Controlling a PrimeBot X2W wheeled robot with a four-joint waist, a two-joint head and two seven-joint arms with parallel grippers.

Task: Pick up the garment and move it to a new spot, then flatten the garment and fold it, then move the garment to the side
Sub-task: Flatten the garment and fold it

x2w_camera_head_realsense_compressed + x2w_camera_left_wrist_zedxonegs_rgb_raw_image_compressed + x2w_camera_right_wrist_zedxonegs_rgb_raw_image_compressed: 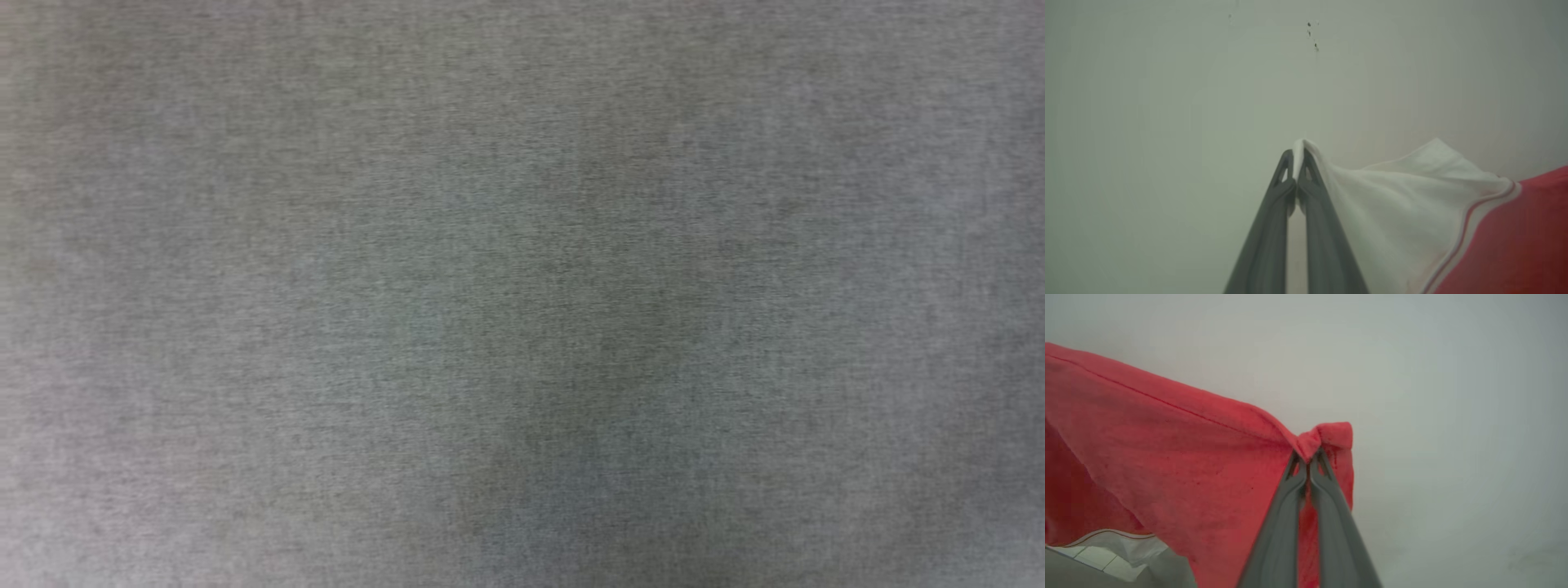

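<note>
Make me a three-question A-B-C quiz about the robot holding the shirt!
1. Where on the garment does the left end effector grip? A) white sleeve B) red hem C) collar
2. What colour is the cloth in the right end effector? A) white B) blue C) red
3. How are the right end effector's fingers? A) wide open B) shut on cloth C) bent apart

Answers: 1 A, white cloth sticks out at its tips; 2 C, a red fold bunches at its tips; 3 B, the fingers meet with the fabric pinched.
</note>
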